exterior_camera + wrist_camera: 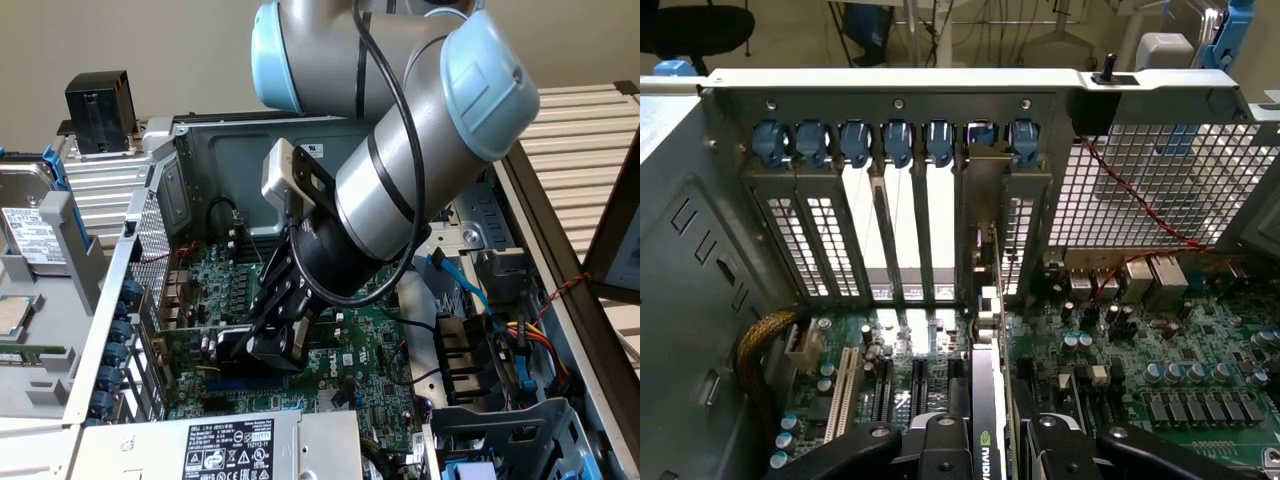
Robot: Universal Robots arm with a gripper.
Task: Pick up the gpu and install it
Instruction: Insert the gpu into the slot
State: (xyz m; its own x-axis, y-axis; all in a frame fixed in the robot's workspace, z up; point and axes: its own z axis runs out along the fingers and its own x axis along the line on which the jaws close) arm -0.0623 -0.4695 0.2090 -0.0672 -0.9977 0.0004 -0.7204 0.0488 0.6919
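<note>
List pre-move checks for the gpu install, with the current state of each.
1. Gripper closed on the gpu: ok.
2. Gpu held on edge over the motherboard, inside the case: ok.
3. Bracket end facing the rear slot covers: ok.
4. Card edge lined up with its slot: cannot tell.
5. Red wire apart from the gpu: ok.

Soft room light fell evenly on the computer case (240, 150); its inside was dimmer. Bright backlight glared white through the rear slots (862, 225), perhaps hiding detail there.
</note>
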